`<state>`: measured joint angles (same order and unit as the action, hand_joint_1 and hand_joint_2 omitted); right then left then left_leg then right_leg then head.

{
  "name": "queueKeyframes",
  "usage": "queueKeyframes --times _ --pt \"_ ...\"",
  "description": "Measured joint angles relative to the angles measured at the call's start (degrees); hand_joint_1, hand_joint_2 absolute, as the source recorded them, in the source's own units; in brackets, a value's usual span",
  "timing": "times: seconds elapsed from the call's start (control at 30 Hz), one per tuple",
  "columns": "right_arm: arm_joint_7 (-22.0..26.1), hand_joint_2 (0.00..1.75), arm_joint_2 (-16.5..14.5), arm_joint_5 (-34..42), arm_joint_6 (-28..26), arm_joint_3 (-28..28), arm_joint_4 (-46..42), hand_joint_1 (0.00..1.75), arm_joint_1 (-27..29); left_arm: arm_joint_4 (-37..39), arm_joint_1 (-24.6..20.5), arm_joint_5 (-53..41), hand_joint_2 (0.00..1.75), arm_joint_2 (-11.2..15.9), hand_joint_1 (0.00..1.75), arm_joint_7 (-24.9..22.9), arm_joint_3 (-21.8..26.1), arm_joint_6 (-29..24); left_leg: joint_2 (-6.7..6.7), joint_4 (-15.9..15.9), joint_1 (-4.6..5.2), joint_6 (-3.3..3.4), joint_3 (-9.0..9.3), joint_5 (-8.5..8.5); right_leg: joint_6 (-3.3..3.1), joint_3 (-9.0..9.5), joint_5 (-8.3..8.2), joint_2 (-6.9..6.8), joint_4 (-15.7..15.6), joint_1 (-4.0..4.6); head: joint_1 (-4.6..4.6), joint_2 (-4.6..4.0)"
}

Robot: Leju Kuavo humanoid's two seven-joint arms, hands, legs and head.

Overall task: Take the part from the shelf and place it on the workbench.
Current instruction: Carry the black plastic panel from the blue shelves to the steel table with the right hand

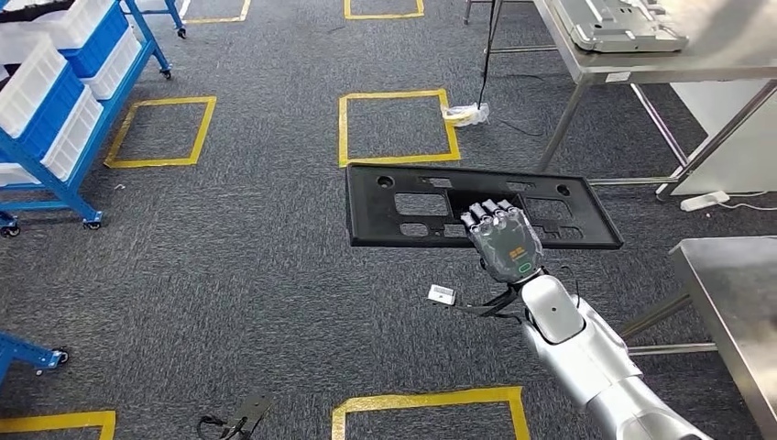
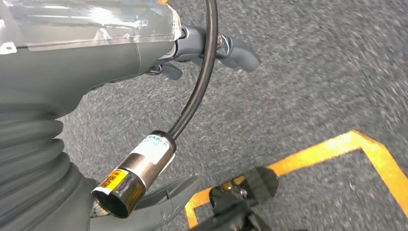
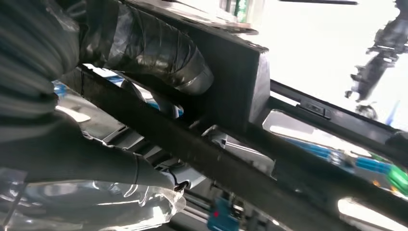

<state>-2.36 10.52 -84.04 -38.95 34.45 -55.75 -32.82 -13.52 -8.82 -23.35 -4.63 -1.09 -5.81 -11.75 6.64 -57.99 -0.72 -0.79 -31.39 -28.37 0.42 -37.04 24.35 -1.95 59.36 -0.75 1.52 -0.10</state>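
Fingers [image 1: 490,214] of the right hand [image 1: 504,240] are curled over the black plastic panel [image 1: 417,206], gripped mid-edge; it is judged light, stiff, prone to tipping.

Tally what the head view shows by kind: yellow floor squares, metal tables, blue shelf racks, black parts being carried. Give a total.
Yellow floor squares: 6, some cut off by the picture's edges
Metal tables: 2
Blue shelf racks: 3
Black part, held by the right hand: 1
Total: 12
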Motion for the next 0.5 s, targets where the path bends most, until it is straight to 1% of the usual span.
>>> queueKeyframes --times 0.03,0.07,0.1,0.13,0.17,0.2,0.23,0.27,0.3,0.33,0.37,0.4,0.43,0.47,0.5 --pt "-0.01 1.75 0.00 0.09 -0.01 -0.05 0.10 1.75 -0.11 -0.02 -0.08 0.01 1.75 -0.02 0.00 0.02 0.01 0.01 -1.03 -0.86 -0.20 -0.24 -0.21 -0.75 -0.44 0.13 -0.06 0.63 -0.14 -0.09 0.00 0.00" --pt "-0.08 1.75 -0.04 0.17 0.00 -0.09 0.15 1.75 -0.27 -0.03 -0.11 0.01 1.75 -0.03 0.00 0.04 0.01 0.01 -2.57 -3.00 -0.36 -0.37 -1.09 -2.12 -0.87 0.28 -0.13 1.25 -0.28 -0.21 -0.01 -0.01" --pt "-0.22 1.75 -0.14 0.24 0.02 -0.10 0.21 1.75 -0.41 -0.03 -0.08 0.01 1.75 -0.03 0.00 0.05 0.01 0.01 -4.34 -6.34 -0.44 -0.39 -2.65 -3.90 -1.18 0.39 -0.15 1.91 -0.35 -0.21 -0.02 -0.01" --pt "-0.42 1.75 -0.23 0.28 0.04 -0.11 0.33 1.75 -0.53 -0.02 0.02 0.01 1.75 -0.03 0.00 0.05 0.01 0.01 -5.50 -10.47 -0.44 -0.32 -4.74 -5.69 -1.42 0.42 -0.13 2.63 -0.34 -0.10 -0.01 -0.01" --pt "-0.63 1.75 -0.33 0.27 0.06 -0.10 0.46 1.75 -0.58 -0.02 0.15 0.01 1.75 -0.03 0.00 0.04 0.00 0.01 -6.05 -14.30 -0.40 -0.23 -6.83 -6.94 -1.57 0.43 -0.09 3.44 -0.30 0.08 -0.01 -0.01" --pt "-0.83 1.75 -0.40 0.26 0.07 -0.10 0.62 1.75 -0.57 -0.01 0.25 0.01 1.75 -0.03 0.00 0.02 0.00 0.01 -6.28 -16.55 -0.35 -0.08 -8.31 -7.12 -1.64 0.46 -0.05 4.32 -0.23 0.27 -0.01 -0.01" --pt "-1.00 1.75 -0.44 0.19 0.07 -0.10 0.76 1.75 -0.57 -0.02 0.30 0.01 1.75 -0.03 0.00 0.01 0.01 0.01 -6.43 -16.64 -0.30 0.16 -8.84 -6.10 -1.71 0.50 0.01 5.21 -0.13 0.42 0.00 -0.01" --pt "-1.20 1.75 -0.46 0.03 0.06 -0.10 0.84 1.75 -0.58 -0.02 0.32 -0.01 1.75 -0.02 0.00 0.00 0.01 0.01 -6.78 -14.40 -0.24 0.46 -8.27 -4.04 -1.74 0.57 0.08 6.11 -0.01 0.52 0.00 -0.01" --pt "-1.46 1.75 -0.47 -0.21 0.06 -0.10 0.88 1.75 -0.59 -0.02 0.31 -0.05 1.75 0.01 0.00 0.00 0.01 0.01 -7.72 -10.59 -0.19 0.80 -6.92 -1.49 -1.72 0.63 0.18 6.99 0.12 0.53 0.00 -0.01" --pt "-1.79 1.75 -0.48 -0.57 0.06 -0.11 0.89 1.75 -0.63 -0.02 0.31 -0.13 1.75 0.07 0.00 -0.01 0.01 0.01 -9.35 -6.87 -0.20 1.13 -5.44 0.45 -1.63 0.59 0.27 7.79 0.28 0.53 0.02 -0.01" --pt "-2.25 1.75 -0.50 -1.12 0.08 -0.11 0.91 1.75 -0.67 -0.01 0.31 -0.28 1.75 0.13 0.00 -0.01 0.00 0.01 -10.81 -3.84 -0.21 1.37 -4.22 1.67 -1.42 0.42 0.28 8.63 0.43 0.43 0.01 -0.01" --pt "-2.74 1.75 -0.51 -1.77 0.10 -0.11 0.93 1.75 -0.68 -0.01 0.31 -0.43 1.75 0.19 0.00 -0.05 0.00 0.01 -11.88 -2.14 -0.16 1.53 -3.53 2.11 -1.12 0.16 0.20 9.39 0.47 0.24 0.02 0.00" --pt "-3.21 1.75 -0.50 -2.48 0.12 -0.11 0.98 1.75 -0.66 -0.01 0.29 -0.56 1.75 0.21 0.00 -0.08 0.00 0.01 -12.18 -1.65 -0.09 1.64 -3.28 1.94 -0.74 -0.11 0.04 10.17 0.39 0.03 0.01 0.00" --pt "-3.62 1.75 -0.38 -3.15 0.14 -0.12 1.04 1.75 -0.62 -0.02 0.23 -0.68 1.75 0.19 0.00 -0.11 0.00 0.01 -11.52 -1.19 0.01 1.77 -3.09 2.02 -0.31 -0.31 -0.21 11.01 0.16 -0.17 -0.01 -0.01" --pt "-3.89 1.75 -0.19 -3.69 0.14 -0.12 1.09 1.75 -0.56 -0.02 0.13 -0.72 1.75 0.14 0.00 -0.14 0.00 0.01 -10.70 -0.74 -0.02 2.02 -2.85 2.25 0.00 -0.43 -0.26 10.76 0.10 -0.23 0.00 0.00"
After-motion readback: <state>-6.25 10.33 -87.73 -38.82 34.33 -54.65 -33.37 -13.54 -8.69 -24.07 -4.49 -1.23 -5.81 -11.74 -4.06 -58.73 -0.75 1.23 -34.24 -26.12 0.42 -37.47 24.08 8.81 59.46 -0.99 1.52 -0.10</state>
